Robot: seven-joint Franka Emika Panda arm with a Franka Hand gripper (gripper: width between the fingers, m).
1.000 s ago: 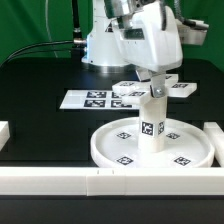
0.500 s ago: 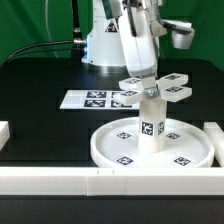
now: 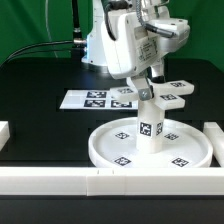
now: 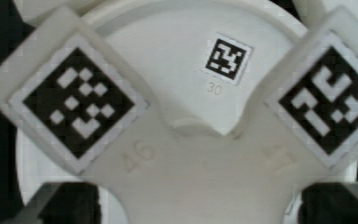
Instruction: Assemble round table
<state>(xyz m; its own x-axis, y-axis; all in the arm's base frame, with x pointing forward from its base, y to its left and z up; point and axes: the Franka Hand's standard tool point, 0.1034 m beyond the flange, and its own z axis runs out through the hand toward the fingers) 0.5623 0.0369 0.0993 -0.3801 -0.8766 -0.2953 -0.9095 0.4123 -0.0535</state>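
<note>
The large rimmed round disc [image 3: 185,150] lies flat on the black table near the front rail. The short cylindrical leg [image 3: 151,128] stands upright at its centre. The cross-shaped foot [image 3: 166,95] sits level on top of the leg, its tagged arms spread out. My gripper [image 3: 143,84] comes down from above and is shut on the foot's hub. In the wrist view my gripper [image 4: 197,206] has its dark fingers [image 4: 51,205] on either side of the foot [image 4: 78,95], with the disc [image 4: 176,30] behind it.
The marker board [image 3: 88,98] lies flat behind the disc. White border rails run along the front [image 3: 100,180], the exterior view's left [image 3: 3,132] and the exterior view's right [image 3: 215,135]. The robot's base [image 3: 100,45] stands at the back.
My gripper has turned about its vertical axis and the foot's arms have swung round with it on top of the leg. Leg and disc have stayed in place.
</note>
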